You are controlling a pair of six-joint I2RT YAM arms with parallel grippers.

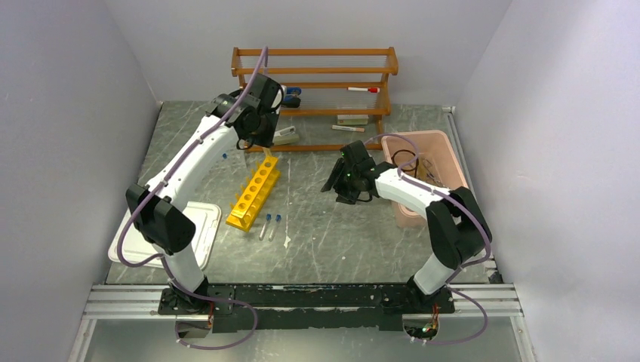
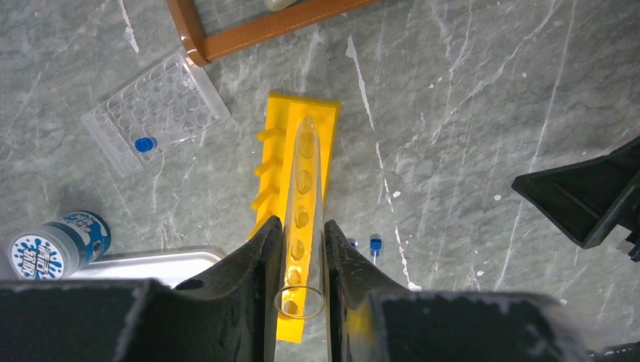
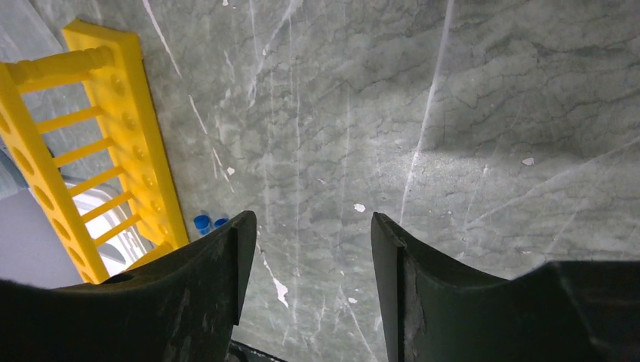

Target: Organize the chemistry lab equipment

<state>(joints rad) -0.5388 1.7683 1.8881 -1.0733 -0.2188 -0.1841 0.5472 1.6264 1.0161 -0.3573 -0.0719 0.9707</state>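
Observation:
My left gripper (image 2: pixel 302 230) is shut on a clear glass test tube (image 2: pixel 308 162), gripped near its open mouth with the rounded end pointing down. It hangs over the far end of the yellow holed test-tube rack (image 2: pixel 283 105), which lies on the marble table (image 1: pixel 255 192). From above, the left gripper (image 1: pixel 264 143) hovers just beyond the rack's far end. Two blue-capped tubes (image 1: pixel 270 225) lie flat right of the rack. My right gripper (image 3: pixel 313 226) stands open over bare table with nothing between its fingers, right of the rack (image 3: pixel 128 136).
A wooden shelf rack (image 1: pixel 313 83) with markers stands at the back. A pink bin (image 1: pixel 423 136) sits at the right, a white tray (image 1: pixel 198 230) at the left. A clear well plate (image 2: pixel 155 113) and a blue-white jar (image 2: pixel 56 245) lie near the rack.

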